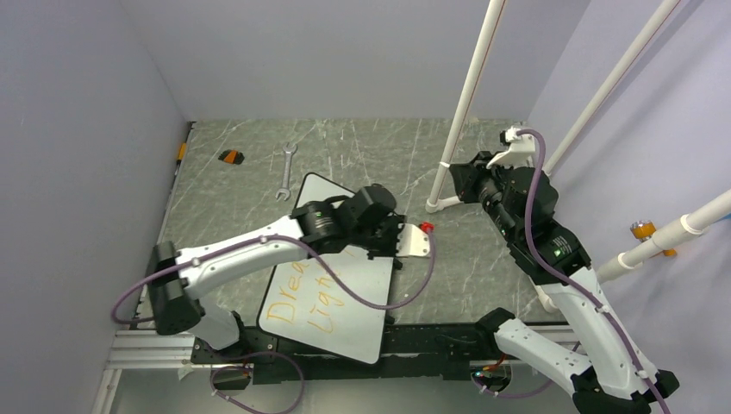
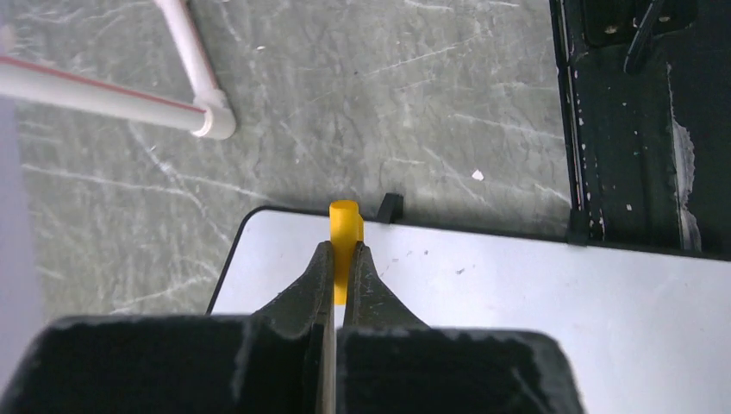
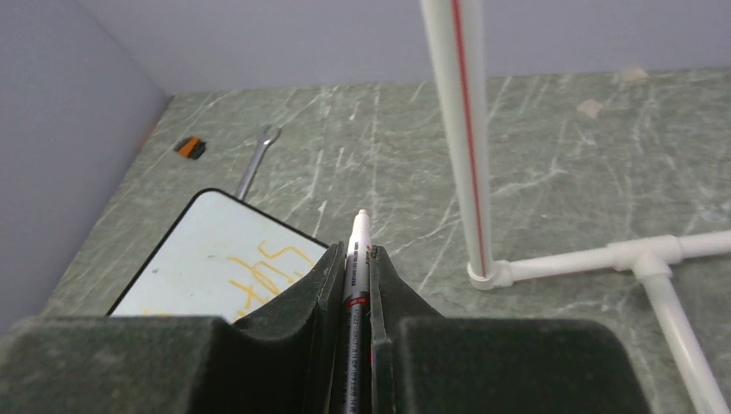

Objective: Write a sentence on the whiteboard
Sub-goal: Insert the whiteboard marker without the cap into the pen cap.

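Two arms here, and both pincers are gripping something. Starting at the far left of the table [image 1: 388, 155], a small orange-and-black block [image 1: 230, 156] and a wrench [image 1: 285, 170] are just lying there. Nearer, the whiteboard [image 1: 355, 335] is lying flat and skewed on the near left part of the table, with its near edge reaching the arms' base rail. The sentence [image 1: 302, 304] is showing on it in orange, but the left arm is covering part of it. The left gripper [image 2: 344, 252] is hanging over the board's right corner, clenching a short yellow piece [image 2: 344, 220]. It could be a cap or a marker end, I can't tell which. Further right, the right gripper [image 3: 357, 259] is hovering well away from the board beside the white pipe frame [image 1: 465, 103]. It's grasping a thin marker [image 3: 357, 237] with the tip poking out past the fingers. I'm guessing the board is stiff, light and slick, so it's probably sliding the moment anything pushes on it. I'd be pinning it by the black rim or a bare corner, never on the ink, which likely smears. The marker barrel looks slim and slippery, so I'd be gripping it mid-barrel.
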